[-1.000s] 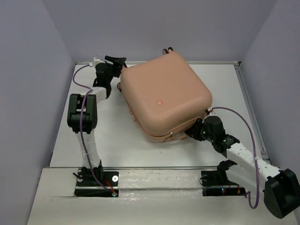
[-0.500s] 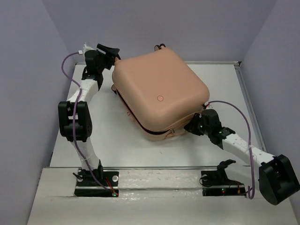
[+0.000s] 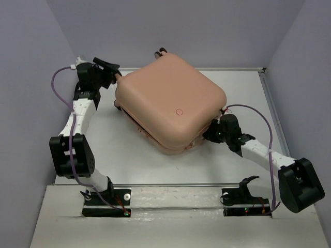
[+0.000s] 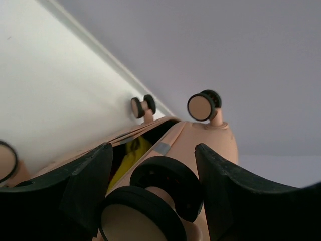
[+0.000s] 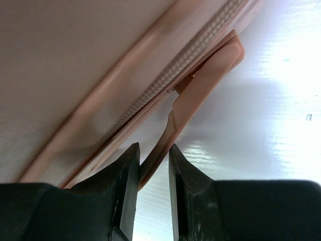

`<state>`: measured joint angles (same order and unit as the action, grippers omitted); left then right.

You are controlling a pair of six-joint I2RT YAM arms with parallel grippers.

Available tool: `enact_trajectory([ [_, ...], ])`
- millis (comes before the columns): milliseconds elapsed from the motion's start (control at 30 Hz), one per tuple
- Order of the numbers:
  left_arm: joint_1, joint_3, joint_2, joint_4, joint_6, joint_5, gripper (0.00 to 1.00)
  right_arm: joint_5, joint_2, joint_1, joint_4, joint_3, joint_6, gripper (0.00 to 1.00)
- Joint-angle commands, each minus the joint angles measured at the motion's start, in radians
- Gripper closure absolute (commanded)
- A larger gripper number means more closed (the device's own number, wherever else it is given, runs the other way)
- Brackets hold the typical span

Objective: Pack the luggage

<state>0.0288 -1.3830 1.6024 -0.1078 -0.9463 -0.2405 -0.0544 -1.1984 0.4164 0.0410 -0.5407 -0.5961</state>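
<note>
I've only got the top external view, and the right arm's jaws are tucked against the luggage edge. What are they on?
Observer: In the right wrist view, the right arm's jaws are closed on a thin pink tab sticking out from the seam of the luggage.
Operator: And the left arm's jaws, at the far corner?
Observer: They appear clamped on a black caster wheel, which fills the gap between them.
Operator: Is the shell fully shut?
Observer: No. The left wrist view shows a gap at the seam, with something yellow inside.
</note>
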Motion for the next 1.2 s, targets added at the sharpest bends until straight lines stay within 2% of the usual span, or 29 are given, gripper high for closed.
enact_trajectory([
  [0,0.042,0.234,-0.197,-0.262,-0.074,-0.169,0.94,-0.122,-0.003,0.028,-0.099,-0.056,0.148,0.93],
  [100,0.088,0.357,-0.208,-0.302,-0.071,-0.177,0.94,-0.128,0.006,0.028,-0.092,-0.056,0.148,0.93],
  [233,0.144,0.391,-0.159,-0.339,-0.069,-0.209,0.94,-0.153,0.065,0.028,-0.044,-0.065,0.159,0.92],
  [267,0.152,0.386,-0.148,-0.339,-0.066,-0.210,0.94,-0.159,0.085,0.028,-0.011,-0.071,0.168,0.88],
  [300,0.155,0.378,-0.139,-0.339,-0.063,-0.210,0.94,-0.157,0.103,0.028,0.006,-0.077,0.171,0.72],
  [400,0.161,0.343,-0.098,-0.328,-0.049,-0.203,0.94,-0.168,0.216,0.028,0.123,-0.103,0.194,0.37],
  [500,0.166,0.343,-0.061,-0.326,-0.042,-0.201,0.94,-0.220,0.296,0.028,0.171,-0.113,0.223,0.33],
  [567,0.171,0.360,-0.044,-0.325,-0.039,-0.197,0.94,-0.272,0.360,0.028,0.186,-0.104,0.234,0.34],
  [600,0.172,0.363,-0.038,-0.325,-0.036,-0.194,0.94,-0.333,0.373,0.028,0.185,-0.091,0.239,0.37],
  [700,0.177,0.380,-0.045,-0.325,-0.029,-0.191,0.79,-0.392,0.370,0.047,0.171,-0.071,0.239,0.53],
  [733,0.177,0.383,-0.053,-0.325,-0.023,-0.184,0.68,-0.387,0.366,0.074,0.168,-0.062,0.240,0.61],
  [767,0.177,0.383,-0.079,-0.320,-0.011,-0.177,0.46,-0.378,0.365,0.091,0.160,-0.055,0.240,0.72],
  [833,0.181,0.383,-0.145,-0.279,0.010,-0.149,0.26,-0.381,0.376,0.125,0.122,-0.032,0.242,0.72],
  [867,0.181,0.381,-0.172,-0.254,0.029,-0.126,0.13,-0.383,0.384,0.152,0.109,-0.012,0.240,0.71],
  [933,0.184,0.387,-0.270,-0.187,0.082,-0.045,0.02,-0.387,0.398,0.173,0.071,0.007,0.237,0.52],
  [1000,0.195,0.420,-0.338,-0.144,0.109,0.001,0.01,-0.397,0.393,0.183,0.050,0.030,0.234,0.37],
  [1100,0.207,0.508,-0.478,-0.121,0.138,0.009,0.01,-0.397,0.378,0.183,-0.001,0.051,0.240,0.33],
  [1167,0.207,0.574,-0.580,-0.115,0.152,-0.022,0.06,-0.392,0.355,0.183,-0.018,0.064,0.246,0.33],
])
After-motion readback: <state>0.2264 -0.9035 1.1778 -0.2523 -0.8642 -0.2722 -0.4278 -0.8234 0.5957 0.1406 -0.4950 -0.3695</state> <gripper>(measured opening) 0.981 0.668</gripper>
